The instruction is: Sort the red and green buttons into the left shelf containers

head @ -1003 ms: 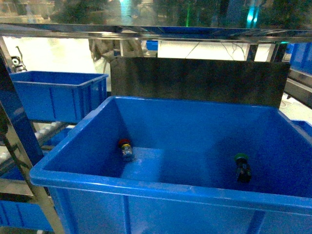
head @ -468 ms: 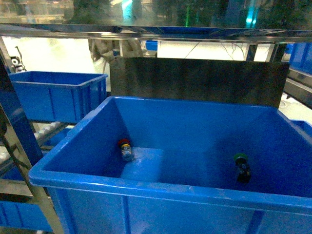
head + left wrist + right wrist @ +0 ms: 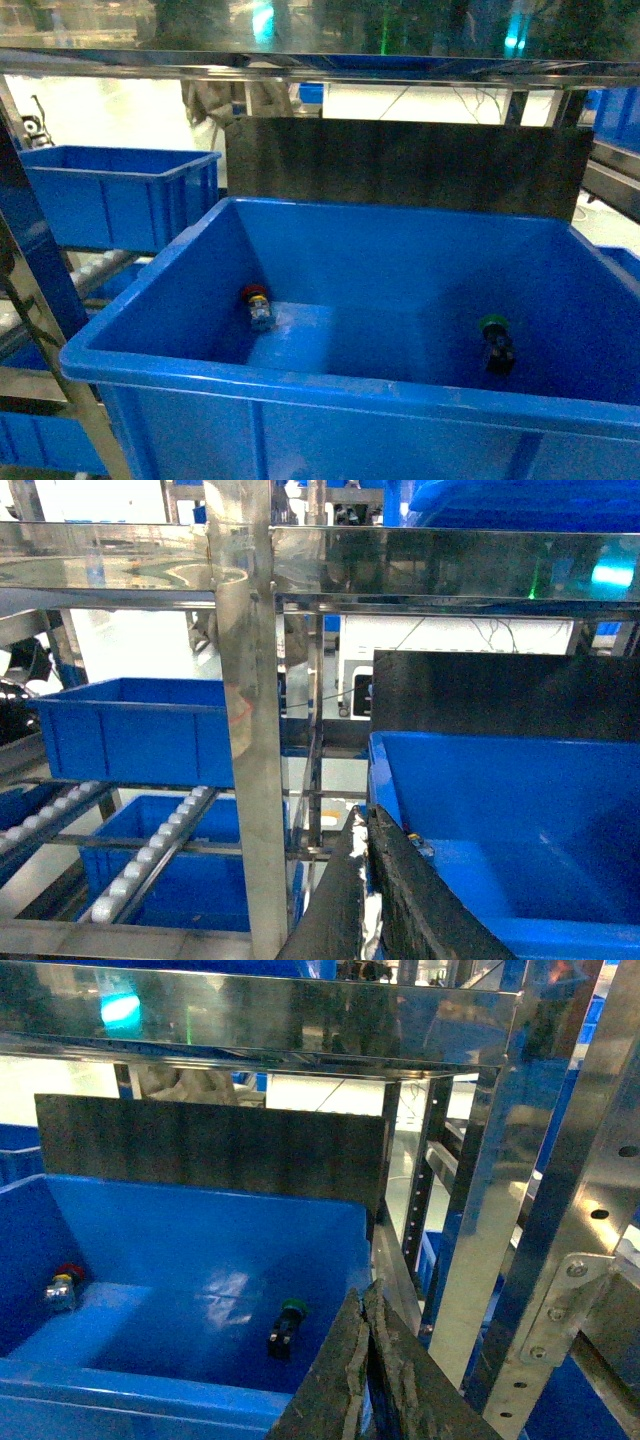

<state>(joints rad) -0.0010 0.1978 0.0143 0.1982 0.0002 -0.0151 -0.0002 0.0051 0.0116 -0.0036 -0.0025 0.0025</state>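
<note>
The red button [image 3: 256, 304] lies at the left of the floor of a big blue bin [image 3: 330, 385] in front of me; the green button [image 3: 495, 345] lies on its side at the right. The right wrist view shows both too, green button [image 3: 285, 1326] and red button [image 3: 62, 1287]. The left shelf containers [image 3: 120, 200] are blue bins beyond a steel post; one [image 3: 130, 730] sits on a roller track, another [image 3: 190, 880] below it. My left gripper [image 3: 365, 822] is shut by the big bin's left rim. My right gripper [image 3: 362, 1298] is shut by its right rim. Neither holds anything.
A steel shelf post [image 3: 250, 730] stands between the big bin and the left shelf. A shiny steel shelf [image 3: 320, 65] runs overhead. A dark panel [image 3: 400, 165] stands behind the bin. More steel uprights [image 3: 560, 1220] rise on the right.
</note>
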